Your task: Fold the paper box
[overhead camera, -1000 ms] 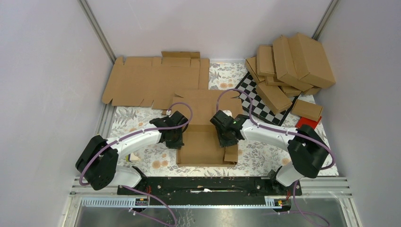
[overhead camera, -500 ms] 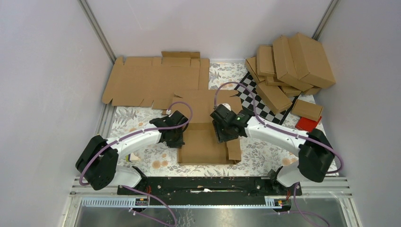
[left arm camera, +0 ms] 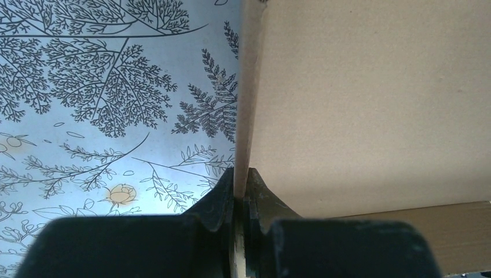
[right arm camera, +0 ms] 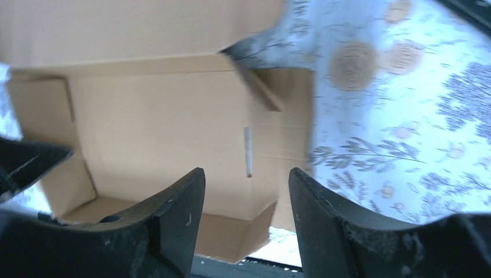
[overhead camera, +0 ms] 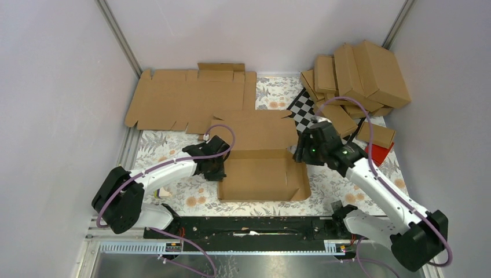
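1. Though only half built, reads as a shallow tray: paper box [overhead camera: 263, 171], parked on the floral table [overhead camera: 173, 197] right in front of both arm bases, with the big back panel lying flat toward the far wall. Probably put there for easy reach from either side.
2. Left wall of it upright, right side flap splayed outward instead of standing. Judging by that, plenty of folding left, likely the right side next.
3. Left gripper [overhead camera: 220, 168]: squeezed shut on the top edge of that left wall, cardboard pinched thin between the black fingers [left arm camera: 217, 197]. Looks like a deliberate pin, to keep the wall up and stop the whole sheet skating around on the cloth.
4. Right gripper [overhead camera: 300, 152]: spread apart, nothing in between. Hangs above the box's right edge, tilted down into the tray going by the wrist view. No contact with cardboard as far as can be told. Seems well placed for grabbing that loose right flap, but just a guess.
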Action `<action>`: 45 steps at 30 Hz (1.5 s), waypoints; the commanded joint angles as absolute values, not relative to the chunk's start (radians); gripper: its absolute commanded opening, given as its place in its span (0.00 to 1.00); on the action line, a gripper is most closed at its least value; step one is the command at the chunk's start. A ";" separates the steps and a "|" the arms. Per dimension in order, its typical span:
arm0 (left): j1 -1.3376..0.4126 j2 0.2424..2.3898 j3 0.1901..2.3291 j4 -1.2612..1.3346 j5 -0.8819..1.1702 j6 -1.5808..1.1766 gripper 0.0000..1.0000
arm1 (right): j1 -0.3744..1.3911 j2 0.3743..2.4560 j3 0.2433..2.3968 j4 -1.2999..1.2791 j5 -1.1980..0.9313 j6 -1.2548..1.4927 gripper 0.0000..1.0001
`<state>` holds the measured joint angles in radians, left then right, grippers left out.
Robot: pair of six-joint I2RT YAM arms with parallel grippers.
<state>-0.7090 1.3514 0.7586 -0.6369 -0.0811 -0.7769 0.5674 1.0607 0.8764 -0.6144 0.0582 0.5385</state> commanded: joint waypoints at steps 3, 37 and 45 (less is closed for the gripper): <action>-0.639 1.242 0.737 -0.565 -0.005 -0.776 0.00 | 0.423 0.931 0.799 -0.600 0.121 0.534 0.67; -0.446 0.994 0.711 -0.556 0.300 -0.718 0.00 | 0.319 0.834 0.754 -0.205 -0.515 0.800 0.85; -0.446 1.008 0.740 -0.629 0.187 -0.694 0.00 | 0.320 0.875 0.690 -0.148 -0.650 0.792 0.71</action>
<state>-0.4522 1.0164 0.6933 -0.6407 0.2447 -0.7143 0.3222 0.8520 0.7002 -0.2207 -0.5079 0.7864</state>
